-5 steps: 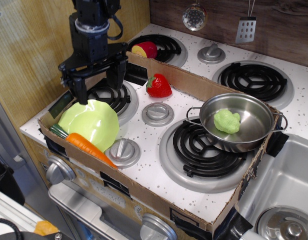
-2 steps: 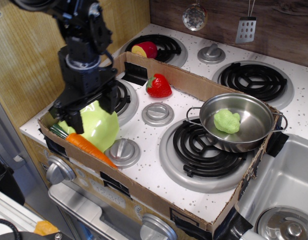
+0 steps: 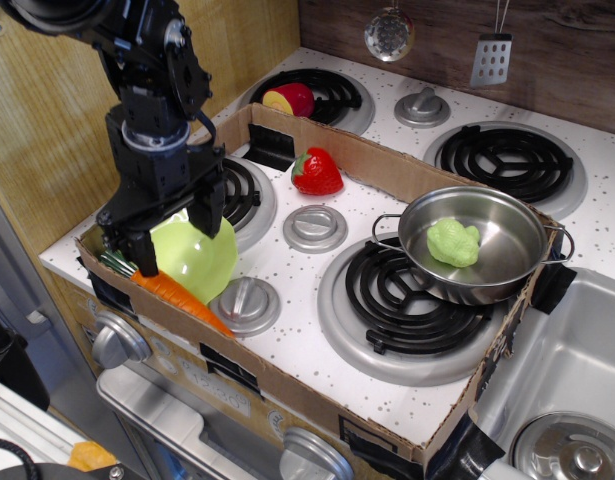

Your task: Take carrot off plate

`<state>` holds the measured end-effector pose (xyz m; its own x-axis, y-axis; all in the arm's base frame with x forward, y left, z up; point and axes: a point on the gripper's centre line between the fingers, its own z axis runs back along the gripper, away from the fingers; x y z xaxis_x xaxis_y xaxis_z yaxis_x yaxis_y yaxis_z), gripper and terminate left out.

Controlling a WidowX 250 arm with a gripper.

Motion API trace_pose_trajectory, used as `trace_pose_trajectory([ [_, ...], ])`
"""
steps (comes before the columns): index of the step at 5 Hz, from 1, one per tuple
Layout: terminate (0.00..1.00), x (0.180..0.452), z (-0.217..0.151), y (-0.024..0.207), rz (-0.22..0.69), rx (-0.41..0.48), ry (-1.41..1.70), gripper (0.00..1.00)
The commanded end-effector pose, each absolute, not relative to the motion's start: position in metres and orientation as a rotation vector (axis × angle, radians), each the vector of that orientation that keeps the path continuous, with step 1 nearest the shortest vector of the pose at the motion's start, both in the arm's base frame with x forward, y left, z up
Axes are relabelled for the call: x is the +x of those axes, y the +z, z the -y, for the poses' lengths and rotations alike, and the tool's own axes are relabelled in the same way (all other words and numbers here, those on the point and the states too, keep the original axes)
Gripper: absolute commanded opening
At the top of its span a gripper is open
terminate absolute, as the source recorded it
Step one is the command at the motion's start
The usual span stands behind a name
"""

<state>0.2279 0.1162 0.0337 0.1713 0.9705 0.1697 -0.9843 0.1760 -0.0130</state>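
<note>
Orange toy carrot [image 3: 179, 296] lying slantwise at the near left corner of the worktop, dark green stem end pointing far-left, tapered tip pointing near-right toward a grey stove knob [image 3: 245, 302]. Resting along the near edge of the lime-green plate [image 3: 199, 258]; whether on its rim or just beside it, cannot tell. Plate with wavy rim, sitting just left of that knob, partly covered by the arm above.

Black gripper [image 3: 173, 230] hanging low over the plate and the carrot's stem end, fingers spread apart, nothing between them; left finger down next to the carrot's green end, right finger over the plate's far side. Contact with the carrot impossible to tell.

All set inside a shallow cardboard tray [image 3: 387, 165] laid over a white speckled toy stove worktop [image 3: 297, 330] with black coil burners. Red strawberry [image 3: 317, 172] further right, near the tray's far wall, well apart from the plate. Steel pot [image 3: 474, 243] on the right burner, holding a lumpy green toy [image 3: 453, 242]. Red-and-yellow toy [image 3: 290, 100] on the far burner outside the tray. Strainer [image 3: 389, 34] and spatula [image 3: 491, 58] hanging on the far wall. Sink [image 3: 567, 370] at the near right.
</note>
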Motion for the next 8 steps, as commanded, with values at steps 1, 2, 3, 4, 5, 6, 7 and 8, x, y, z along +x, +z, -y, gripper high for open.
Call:
trace_pose_trajectory([
  [1,0.0,0.223,-0.121,0.029,0.141,0.128,1.372,1.0],
  [2,0.0,0.221,-0.122,0.026,0.143,0.121,1.373,1.0],
  [3,0.0,0.219,-0.122,0.023,0.167,0.107,1.374,1.0],
  [4,0.0,0.22,-0.124,0.024,0.225,0.066,1.358,1.0],
  [5,0.0,0.22,-0.126,0.022,0.275,0.038,1.36,1.0],
  [6,0.0,0.22,-0.129,0.023,0.32,-0.001,1.34,1.0],
  [7,0.0,0.219,-0.132,0.021,0.328,-0.036,1.314,0.0],
  [8,0.0,0.222,-0.133,0.024,0.337,-0.043,1.289,0.0],
])
